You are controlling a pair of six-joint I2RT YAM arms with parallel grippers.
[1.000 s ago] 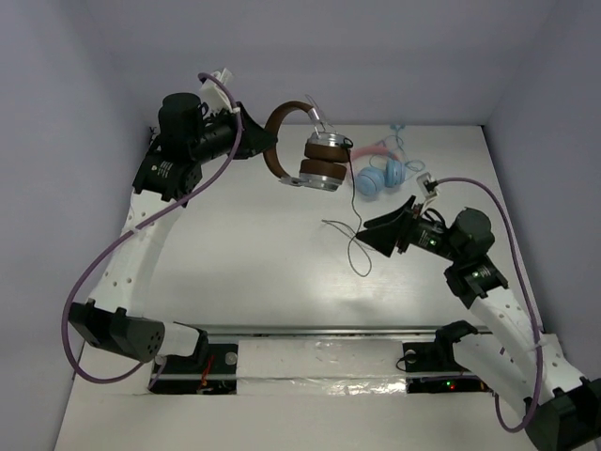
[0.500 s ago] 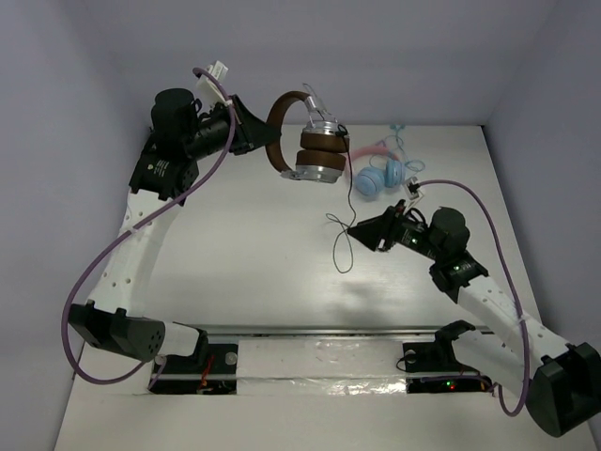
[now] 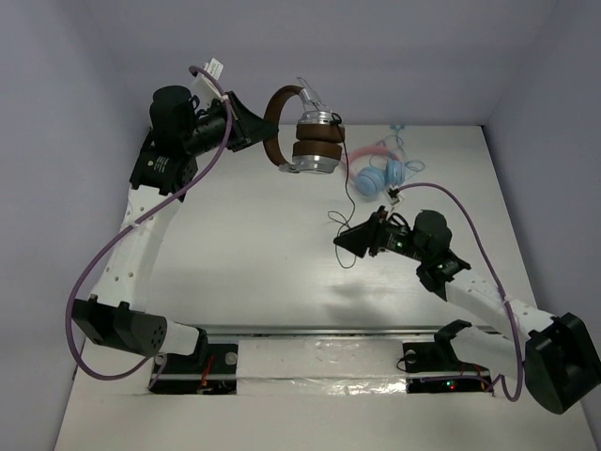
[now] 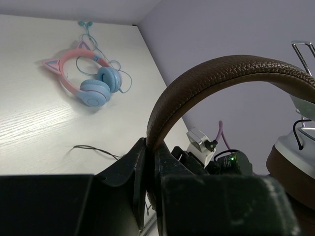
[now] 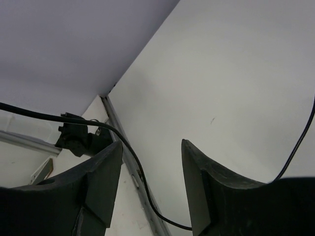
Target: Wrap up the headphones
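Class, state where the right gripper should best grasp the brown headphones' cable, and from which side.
Probably the straight stretch of cable hanging below the earcups, approached from the near side, jaws astride it. The left gripper holds the headphones up by the headband, so it hangs free.

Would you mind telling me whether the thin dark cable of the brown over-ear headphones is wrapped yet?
Not wrapped: the cable hangs loose from the headphones down to the table, no turns around the headband.

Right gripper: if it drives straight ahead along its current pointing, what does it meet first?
Probably the headphones' thin dark cable, which crosses the gap of the open right gripper in the wrist view. Beyond it, only bare table; depth is unclear.
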